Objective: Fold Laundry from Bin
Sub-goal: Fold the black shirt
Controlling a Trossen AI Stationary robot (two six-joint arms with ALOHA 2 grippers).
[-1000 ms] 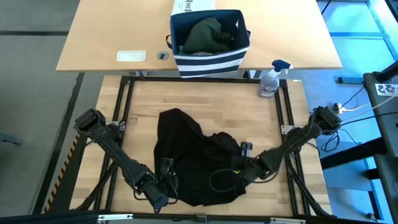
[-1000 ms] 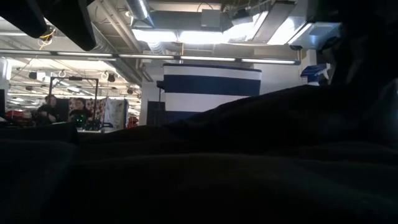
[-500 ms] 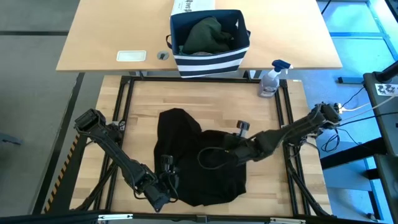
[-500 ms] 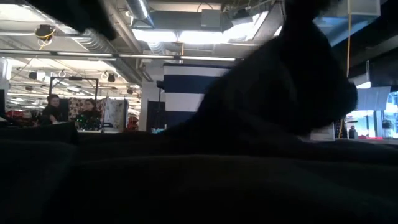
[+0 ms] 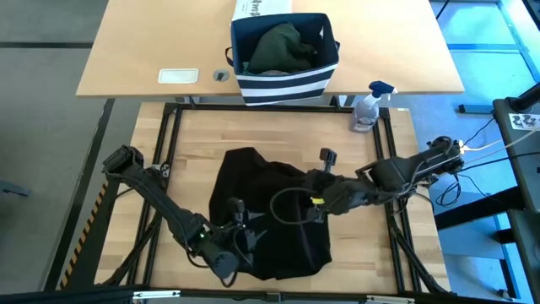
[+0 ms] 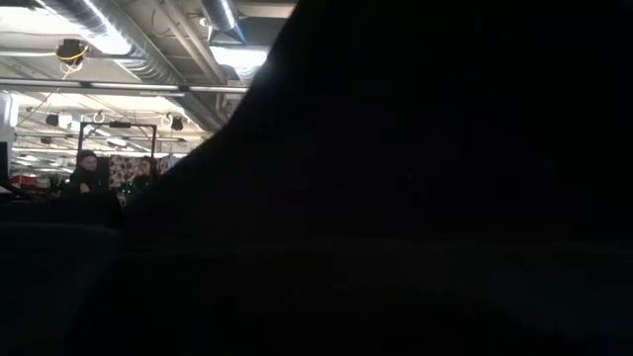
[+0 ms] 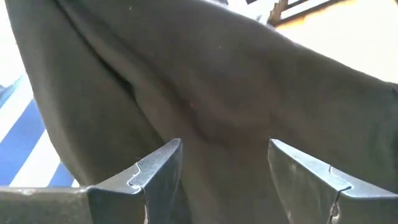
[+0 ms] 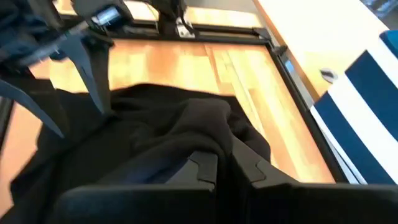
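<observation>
Black soft cloth garment (image 5: pixel 270 215) hanging below the striped navy fabric bin (image 5: pixel 284 80), pinched by right gripper (image 5: pixel 314 201), left gripper (image 5: pixel 239 250) agape alongside: spreading step, calling next for a left grasp.

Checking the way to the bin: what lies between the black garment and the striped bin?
In the high view, bare wooden tabletop and the dark frame bar separate the black garment from the bin.

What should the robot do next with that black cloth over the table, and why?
Probably move the left gripper in to grasp the black garment while the right holds it up. The right gripper's fingers are shut on a fold of the cloth, which hangs above the wooden table. The left gripper is open in front of the cloth's middle, holding nothing.
</observation>
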